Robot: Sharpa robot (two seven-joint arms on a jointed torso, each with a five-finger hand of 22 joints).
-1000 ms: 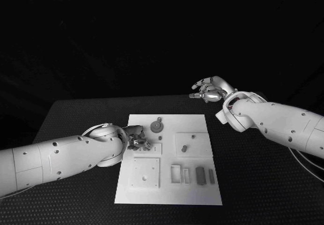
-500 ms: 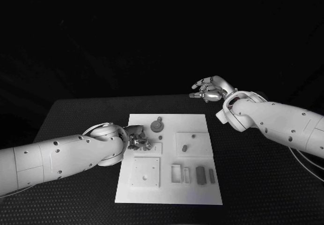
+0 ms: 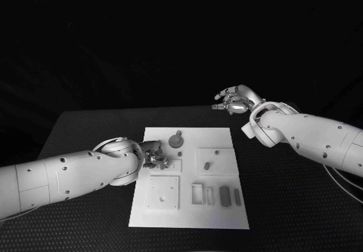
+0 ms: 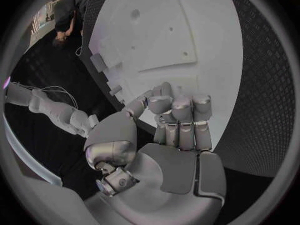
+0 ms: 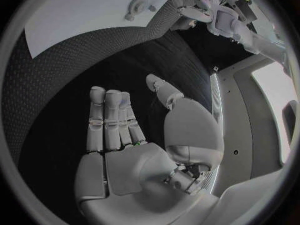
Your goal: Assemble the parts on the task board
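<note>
White board [image 3: 189,220] lies lengthwise in the middle of the black table [image 3: 83,226], its near end bare, and just beyond that sit a square plate [image 3: 163,193] on its left side and a row of small slots and upright parts [image 3: 224,195] to the right of it; farther up, a second square recess holds two small dark parts [image 3: 205,166], and a round part [image 3: 175,141] lies near the far edge. Left hand [image 3: 154,157] reaches in over the board's left edge, level with the middle of the board, its fingers [image 4: 181,119] curled tightly in toward the palm and low over the white surface; whether they pinch a small piece I cannot tell, since nothing shows between them in the wrist view. Right hand [image 3: 236,101] is raised beyond the table's far right corner, well apart from the board, holding nothing, its fingers [image 5: 107,117] straight and side by side with the thumb standing away from them, the palm facing the table in its wrist view
</note>
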